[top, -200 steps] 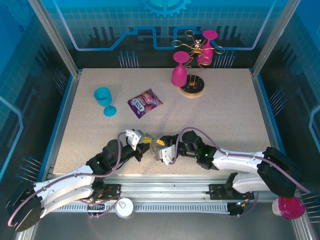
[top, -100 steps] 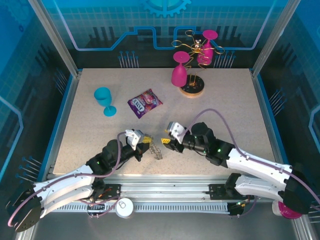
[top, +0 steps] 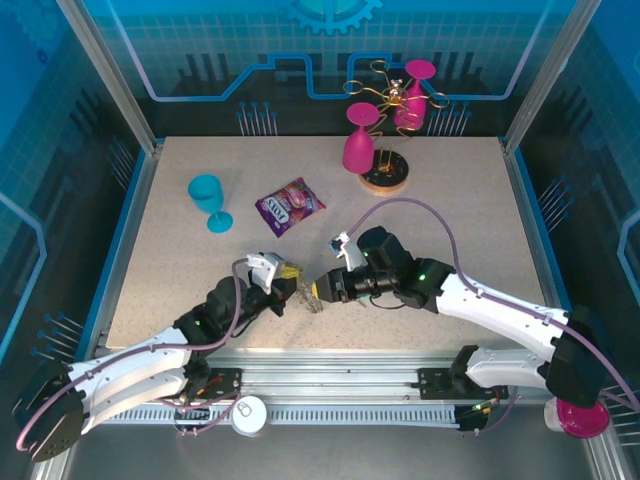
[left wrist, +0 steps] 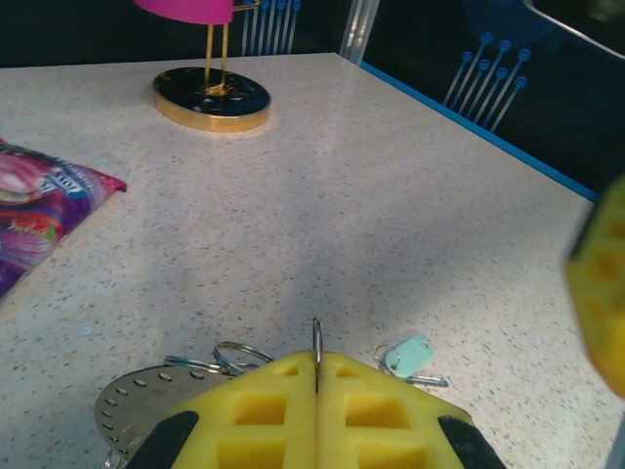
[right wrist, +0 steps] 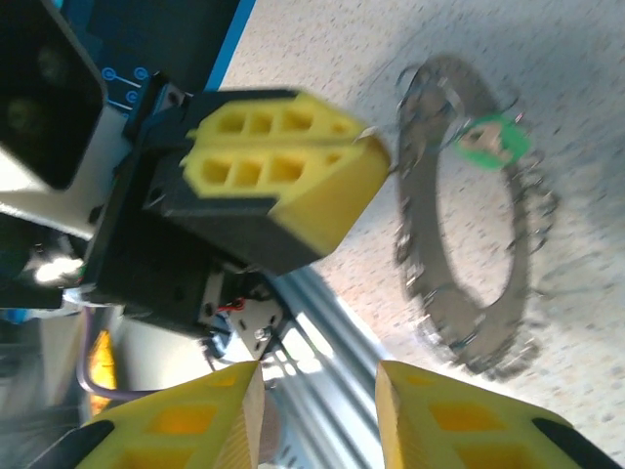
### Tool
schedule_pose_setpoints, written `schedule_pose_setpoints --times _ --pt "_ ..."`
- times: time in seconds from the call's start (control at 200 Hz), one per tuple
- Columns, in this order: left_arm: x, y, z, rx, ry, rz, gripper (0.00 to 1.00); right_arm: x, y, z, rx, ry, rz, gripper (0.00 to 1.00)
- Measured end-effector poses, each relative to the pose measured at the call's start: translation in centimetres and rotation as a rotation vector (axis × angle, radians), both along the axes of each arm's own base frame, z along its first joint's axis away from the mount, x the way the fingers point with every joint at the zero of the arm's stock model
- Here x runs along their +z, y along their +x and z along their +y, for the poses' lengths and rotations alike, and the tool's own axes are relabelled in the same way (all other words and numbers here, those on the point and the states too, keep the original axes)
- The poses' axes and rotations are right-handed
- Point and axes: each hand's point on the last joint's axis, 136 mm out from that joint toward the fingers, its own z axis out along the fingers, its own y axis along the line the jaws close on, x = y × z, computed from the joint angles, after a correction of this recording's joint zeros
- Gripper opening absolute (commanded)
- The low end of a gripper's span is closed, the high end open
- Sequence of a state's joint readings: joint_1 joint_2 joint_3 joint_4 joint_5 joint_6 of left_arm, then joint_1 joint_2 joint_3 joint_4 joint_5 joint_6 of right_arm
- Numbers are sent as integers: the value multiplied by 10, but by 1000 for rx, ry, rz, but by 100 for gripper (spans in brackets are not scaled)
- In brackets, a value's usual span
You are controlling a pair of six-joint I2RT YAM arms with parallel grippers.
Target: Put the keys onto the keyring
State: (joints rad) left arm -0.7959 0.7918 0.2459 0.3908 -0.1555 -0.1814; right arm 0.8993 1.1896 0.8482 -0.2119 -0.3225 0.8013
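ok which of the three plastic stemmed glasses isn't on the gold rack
The blue plastic glass, standing upright on the table left of the purple snack packet. Both pink glasses hang on the gold wire rack.

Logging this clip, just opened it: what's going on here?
The left gripper is shut on what looks like a small wire loop at the rim of the keyring, which hangs above the table. The right gripper hovers open beside it, holding nothing. The green key sits at the ring's edge.
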Motion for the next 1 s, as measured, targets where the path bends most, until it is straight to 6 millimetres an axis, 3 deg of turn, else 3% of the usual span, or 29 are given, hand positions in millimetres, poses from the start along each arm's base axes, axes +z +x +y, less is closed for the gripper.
schedule_pose_setpoints --times 0.08,0.225,0.425,0.715,1.001 --pt "-3 6 4 45 -2 29 0 -1 -5 3 -15 13 39 43" --pt "-6 14 10 128 -25 89 0 -7 0 16 -63 34 90 44" --pt "-9 22 22 241 -77 161 0 -48 10 31 -107 -32 167 44" --pt "-10 27 26 362 -183 299 0 -84 26 40 -149 -79 184 46" --pt "-15 20 39 514 -316 494 0 -81 79 20 -238 -49 120 48"
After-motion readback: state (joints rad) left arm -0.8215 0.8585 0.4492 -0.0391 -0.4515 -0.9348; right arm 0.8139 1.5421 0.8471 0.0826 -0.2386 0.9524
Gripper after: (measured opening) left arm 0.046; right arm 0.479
